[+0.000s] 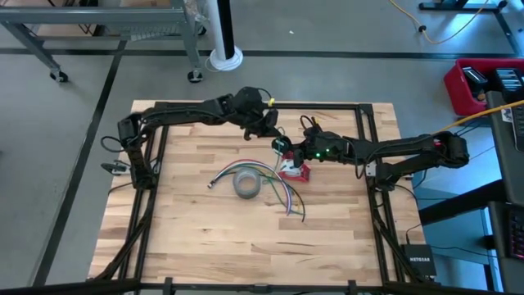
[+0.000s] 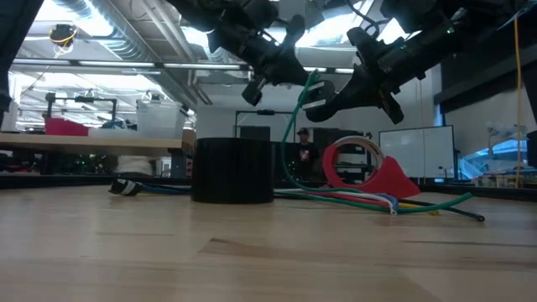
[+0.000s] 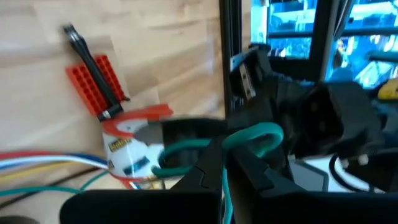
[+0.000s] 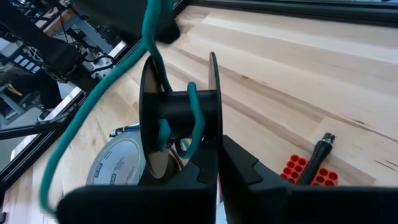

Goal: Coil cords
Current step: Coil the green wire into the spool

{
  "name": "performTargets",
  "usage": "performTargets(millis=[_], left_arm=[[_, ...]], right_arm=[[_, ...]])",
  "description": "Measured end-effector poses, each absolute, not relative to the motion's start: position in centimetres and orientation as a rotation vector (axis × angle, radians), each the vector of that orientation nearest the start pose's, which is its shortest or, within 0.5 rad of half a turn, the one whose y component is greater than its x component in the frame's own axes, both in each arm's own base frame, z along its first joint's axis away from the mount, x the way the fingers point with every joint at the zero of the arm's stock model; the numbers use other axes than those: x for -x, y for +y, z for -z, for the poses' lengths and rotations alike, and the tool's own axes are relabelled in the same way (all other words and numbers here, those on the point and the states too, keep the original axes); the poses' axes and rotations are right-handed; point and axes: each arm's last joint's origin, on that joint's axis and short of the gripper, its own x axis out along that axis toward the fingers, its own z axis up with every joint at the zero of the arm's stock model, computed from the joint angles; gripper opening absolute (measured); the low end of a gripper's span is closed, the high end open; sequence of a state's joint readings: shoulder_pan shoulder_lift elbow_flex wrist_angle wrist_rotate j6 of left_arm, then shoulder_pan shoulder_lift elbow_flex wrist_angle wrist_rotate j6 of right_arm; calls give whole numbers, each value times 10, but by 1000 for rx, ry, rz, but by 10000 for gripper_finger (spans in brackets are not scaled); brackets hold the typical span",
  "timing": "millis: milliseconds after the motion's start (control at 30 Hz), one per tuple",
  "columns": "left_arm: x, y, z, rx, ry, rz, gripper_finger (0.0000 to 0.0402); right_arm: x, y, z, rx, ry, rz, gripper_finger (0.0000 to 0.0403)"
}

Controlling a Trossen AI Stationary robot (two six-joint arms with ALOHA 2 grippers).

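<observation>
A green cord (image 2: pixel 294 126) rises from a bundle of coloured cords (image 1: pixel 274 190) lying on the table. It runs up to both grippers, above the table's far middle. My left gripper (image 1: pixel 264 123) is shut on the green cord (image 3: pixel 255 134). My right gripper (image 1: pixel 282 146) is shut on a small black spool (image 4: pixel 180 106). The green cord is looped round the spool's hub (image 4: pixel 194 118). The two grippers stand close together, the left one on the far side. My left gripper pinches the green cord between its two fingers where the cord bends into a small loop (image 3: pixel 249 135). The cord is lifted clear there and hangs slack toward the table. My right gripper pinches the rim of one spool flange (image 4: pixel 214 146) between its two fingers. The spool is lifted clear of the table, its axle and its flanges tilted.
A grey tape roll (image 1: pixel 246 184) stands on the table near the middle, across the cord bundle. A red tape dispenser (image 1: pixel 293 170) sits below my right gripper, with a red block and a black pen (image 4: pixel 308 169) beside it. A black frame (image 1: pixel 360 115) edges the table.
</observation>
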State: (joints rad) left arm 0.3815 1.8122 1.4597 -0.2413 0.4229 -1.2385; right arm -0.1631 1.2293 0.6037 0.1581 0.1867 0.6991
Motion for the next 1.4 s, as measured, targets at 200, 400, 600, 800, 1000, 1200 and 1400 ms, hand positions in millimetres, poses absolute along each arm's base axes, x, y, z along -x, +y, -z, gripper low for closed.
performTargets(millis=[200,400,600,800,1000,1200,1400], left_arm=[[-391,130,-279,1437,530,-288,0],[-393,127,-280,1433,523,-272,0],[-395,133,-289,1432,440,-217,0],[-397,128,-290,1429,452,-178,0],[-402,109,-290,1363,494,-123,0],[-404,88,-283,1279,570,-160,0],[-401,72,-274,1161,659,-224,0]], right_arm=[[-247,-46,-214,-674,330,490,3],[-247,-46,-214,-673,327,495,3],[-247,-47,-215,-673,317,506,3],[-247,-48,-215,-664,306,537,3],[-247,-49,-215,-654,287,568,3],[-248,-49,-218,-658,253,557,3],[-250,-48,-223,-694,210,515,3]])
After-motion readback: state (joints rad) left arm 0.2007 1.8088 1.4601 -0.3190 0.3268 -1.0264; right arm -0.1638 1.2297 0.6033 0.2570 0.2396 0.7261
